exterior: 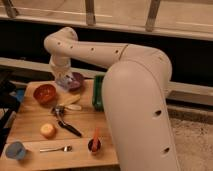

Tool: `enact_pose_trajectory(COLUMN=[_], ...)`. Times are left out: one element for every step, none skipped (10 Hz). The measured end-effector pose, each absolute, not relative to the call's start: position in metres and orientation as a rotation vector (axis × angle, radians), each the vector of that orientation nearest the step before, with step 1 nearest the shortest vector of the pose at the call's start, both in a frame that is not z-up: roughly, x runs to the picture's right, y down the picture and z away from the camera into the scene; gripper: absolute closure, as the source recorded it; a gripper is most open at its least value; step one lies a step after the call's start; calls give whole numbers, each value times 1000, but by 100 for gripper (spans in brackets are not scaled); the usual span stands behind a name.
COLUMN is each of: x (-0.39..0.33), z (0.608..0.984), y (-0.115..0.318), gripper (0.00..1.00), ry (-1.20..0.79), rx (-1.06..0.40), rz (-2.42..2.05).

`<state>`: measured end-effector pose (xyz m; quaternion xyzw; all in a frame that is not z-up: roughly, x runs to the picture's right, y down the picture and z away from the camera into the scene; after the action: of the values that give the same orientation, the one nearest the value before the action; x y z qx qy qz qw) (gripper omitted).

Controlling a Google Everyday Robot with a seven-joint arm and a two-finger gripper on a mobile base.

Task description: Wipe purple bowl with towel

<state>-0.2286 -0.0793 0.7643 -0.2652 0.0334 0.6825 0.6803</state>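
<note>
The purple bowl (76, 80) stands at the back of the wooden table (30, 117), next to the green tray. My gripper (63, 79) hangs down from the arm's wrist above the bowl's left rim. A pale bluish-white towel (63, 83) shows at the gripper's tip, above the bowl's left edge. The large white arm (135, 100) sweeps in from the lower right and hides the table's right side.
An orange-red bowl (45, 93) stands left of the purple bowl. A green tray (97, 92) lies to its right. A black-handled tool (67, 124), an orange fruit (48, 130), a fork (55, 149), a blue cup (15, 150) and a small dark cup (94, 145) lie nearer.
</note>
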Motion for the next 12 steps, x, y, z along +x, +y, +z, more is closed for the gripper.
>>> enact_pose_trajectory(x=[-231, -227, -228, -232, -228, -222, -219, -215, -202, -192, -182, -177], z=[763, 765, 765, 765, 774, 784, 795, 808, 829, 843, 864, 880], y=[-78, -80, -79, -77, -77, -81, -88, -99, -114, -125, -137, -141], gripper=[100, 100, 100, 100, 100, 100, 100, 100, 100, 100, 100, 100], ry=[73, 75, 76, 79, 96, 111, 125, 136, 159, 175, 202, 217], rx=[-602, -592, -594, -596, -580, -561, -543, -522, -487, -461, -424, -404], rz=[1531, 1533, 1531, 1531, 1548, 1559, 1567, 1572, 1583, 1591, 1599, 1608])
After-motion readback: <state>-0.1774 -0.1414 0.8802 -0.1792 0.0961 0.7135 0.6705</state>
